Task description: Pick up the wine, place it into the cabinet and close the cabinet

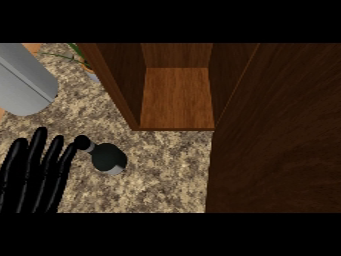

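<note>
Cabinet [177, 95] stood open on the speckled counter [165, 170], its door [284, 130] swung out at the view's right, shelf bare wood. Grey cylinder stood at upper left. Left hand [33, 175] lay open, fingers straight, at lower left. Wine [105, 156], dark bottle, sat on the counter just beside its fingertips, before the cabinet.
</note>
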